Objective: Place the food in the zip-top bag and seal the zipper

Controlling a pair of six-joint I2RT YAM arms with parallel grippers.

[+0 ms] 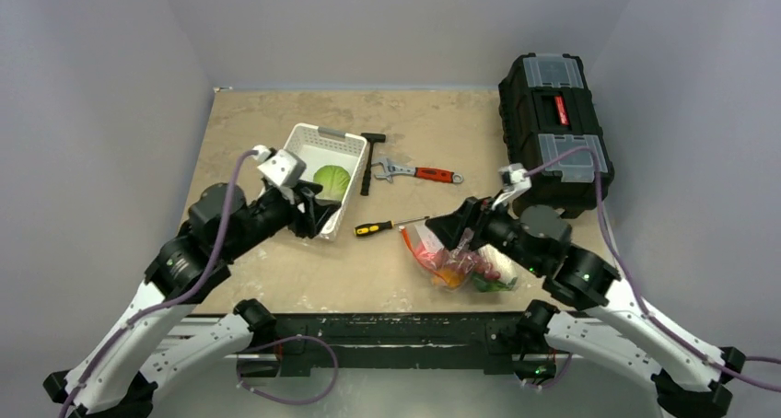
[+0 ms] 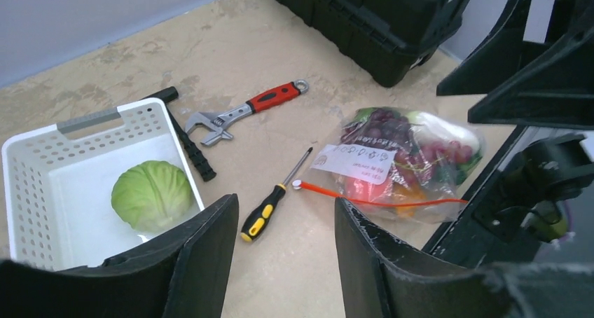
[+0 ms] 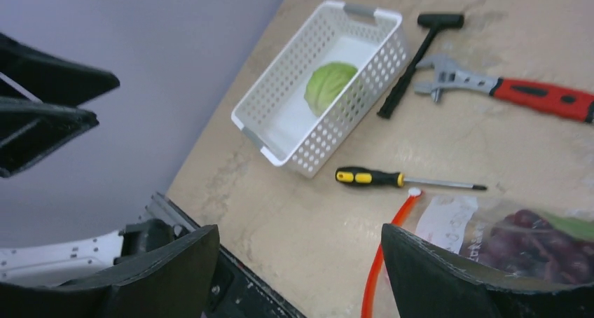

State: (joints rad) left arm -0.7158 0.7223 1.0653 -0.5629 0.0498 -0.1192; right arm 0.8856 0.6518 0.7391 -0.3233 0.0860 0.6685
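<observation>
Left wrist shows ribbed cabbage (image 2: 152, 195) in slotted basket (image 2: 24, 192)

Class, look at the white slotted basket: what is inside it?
One green cabbage lies inside the white slotted basket; the rest of the visible floor is bare. Anything beneath the cabbage is covered.

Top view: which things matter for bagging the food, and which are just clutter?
Job: zip-top bag, its zipper, grapes already bagged, cabbage not yet bagged.
Clutter: white basket, hammer, wrench, screwdriver, black toolbox.
</observation>
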